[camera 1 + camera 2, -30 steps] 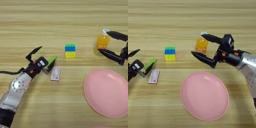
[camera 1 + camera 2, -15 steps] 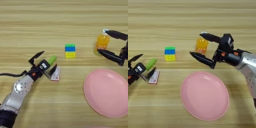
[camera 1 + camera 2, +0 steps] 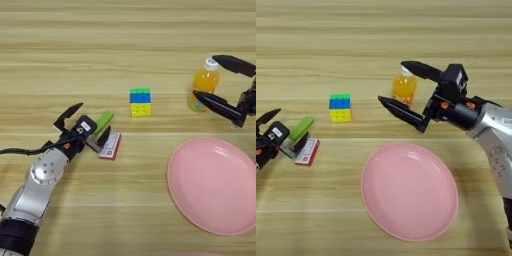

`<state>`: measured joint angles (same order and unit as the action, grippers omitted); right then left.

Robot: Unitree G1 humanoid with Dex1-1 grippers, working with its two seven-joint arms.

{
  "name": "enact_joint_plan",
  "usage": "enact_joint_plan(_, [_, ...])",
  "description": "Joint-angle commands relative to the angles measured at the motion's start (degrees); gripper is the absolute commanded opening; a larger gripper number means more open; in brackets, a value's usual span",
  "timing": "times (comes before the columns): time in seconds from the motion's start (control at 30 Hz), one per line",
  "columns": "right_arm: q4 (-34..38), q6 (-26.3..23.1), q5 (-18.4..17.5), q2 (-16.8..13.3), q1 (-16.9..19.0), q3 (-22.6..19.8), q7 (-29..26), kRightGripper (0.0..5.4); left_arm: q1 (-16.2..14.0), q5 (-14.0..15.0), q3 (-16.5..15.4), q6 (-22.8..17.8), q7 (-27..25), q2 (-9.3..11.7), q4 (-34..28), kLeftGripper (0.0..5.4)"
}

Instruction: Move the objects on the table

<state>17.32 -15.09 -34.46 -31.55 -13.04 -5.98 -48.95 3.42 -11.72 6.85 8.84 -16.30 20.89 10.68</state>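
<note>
A small green block (image 3: 103, 121) lies on the table (image 3: 125, 45) at the left, with a flat white-and-red box (image 3: 110, 146) just in front of it. My left gripper (image 3: 95, 119) is open around the block, one finger raised to its left and the other down between block and box. An orange juice bottle (image 3: 404, 87) with a white cap stands upright at the right. My right gripper (image 3: 391, 81) is open above it, one finger over the cap and one in front of its base. A large pink plate (image 3: 408, 190) lies nearer, at the right.
A cube of stacked blue, green and yellow blocks (image 3: 140, 101) stands mid-table between the two grippers. My left forearm (image 3: 42, 175) comes in from the lower left corner, and my right arm (image 3: 491, 130) enters from the right edge.
My left gripper has moved down, closing in on the green block and the box. The block, the bottle and the right gripper have hardly moved.
</note>
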Motion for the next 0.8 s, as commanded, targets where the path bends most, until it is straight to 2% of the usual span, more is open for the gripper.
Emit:
enact_joint_plan(0.03, [-0.1, 3.5, 4.8, 2.9, -1.9, -0.5, 6.2, 5.40, -0.5, 1.8, 0.0, -1.2, -1.2, -0.9, -0.6, 5.37])
enact_joint_plan(0.13, [-0.7, 4.8, 6.5, 4.2, -2.7, -1.0, 9.3, 5.40, -1.2, 3.4, 0.5, -1.5, -2.5, -1.4, -1.8, 5.37])
enact_joint_plan(0.33, [-3.4, 7.2, 10.5, 5.5, -5.0, -1.6, 14.3, 5.40, -1.5, 3.8, 0.4, -1.7, -3.5, -1.4, -3.0, 5.37])
enact_joint_plan(0.53, [-9.0, 8.6, 15.2, 6.3, -8.7, -3.1, 21.0, 5.40, -1.7, 3.9, 0.5, -1.7, -4.0, -1.6, -4.6, 5.37])
enact_joint_plan(0.8, [-10.0, 9.3, 15.5, 6.6, -9.7, -2.9, 21.7, 5.40, -2.8, 4.0, 0.6, -2.1, -4.5, -1.8, -5.7, 5.37])
